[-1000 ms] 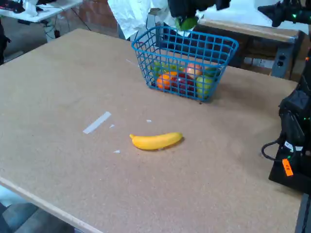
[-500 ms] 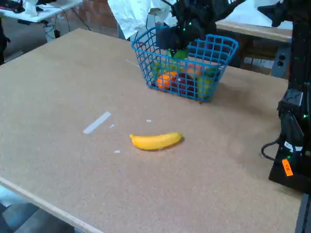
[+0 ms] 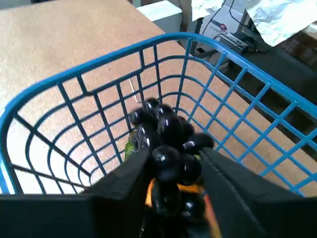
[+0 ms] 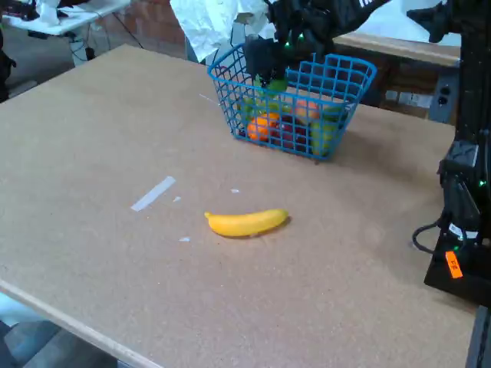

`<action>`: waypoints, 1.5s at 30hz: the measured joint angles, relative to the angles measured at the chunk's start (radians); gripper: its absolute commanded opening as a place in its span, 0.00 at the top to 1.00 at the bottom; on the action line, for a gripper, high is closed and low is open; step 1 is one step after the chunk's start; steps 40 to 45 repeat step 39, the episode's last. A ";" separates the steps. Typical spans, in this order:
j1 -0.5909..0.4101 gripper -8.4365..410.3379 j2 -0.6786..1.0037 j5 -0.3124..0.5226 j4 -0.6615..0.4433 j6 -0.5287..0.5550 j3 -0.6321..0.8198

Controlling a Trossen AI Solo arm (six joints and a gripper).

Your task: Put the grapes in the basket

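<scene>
In the wrist view the dark purple-black grapes (image 3: 168,144) are between the two black fingers (image 3: 124,173) of my gripper (image 3: 173,171), which is opening. They sit inside the rim of the blue wire basket (image 3: 173,37), above its floor. In the fixed view my gripper (image 4: 270,67) reaches down into the near-left part of the basket (image 4: 349,69), and the bunch's green leaf (image 4: 277,83) shows just under it. The dark bunch itself is hard to make out there.
Several toy fruits, orange (image 4: 261,125), red and green (image 4: 322,132), lie in the basket. A yellow banana (image 4: 247,222) lies on the brown table in front of it. A strip of tape (image 4: 153,193) sits left of the banana. Black equipment (image 4: 464,215) stands at the right edge.
The gripper has come down from above the basket's rim into the basket, carrying the grapes. The banana and basket have not moved.
</scene>
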 measured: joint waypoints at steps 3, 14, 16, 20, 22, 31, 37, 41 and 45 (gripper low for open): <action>0.000 0.42 0.000 0.007 0.005 0.018 0.000; 0.000 0.40 0.000 0.058 -0.002 0.043 0.000; 0.000 0.40 0.000 0.058 0.001 0.043 0.000; 0.000 0.40 0.000 0.058 -0.001 0.043 0.000; 0.000 0.40 0.000 0.058 0.000 0.043 0.000; 0.000 0.40 0.000 0.058 0.001 0.043 0.000; 0.000 0.40 0.000 0.058 0.001 0.043 0.000; 0.000 0.40 0.000 0.058 0.000 0.044 0.000; 0.000 0.40 0.000 0.058 0.000 0.044 0.000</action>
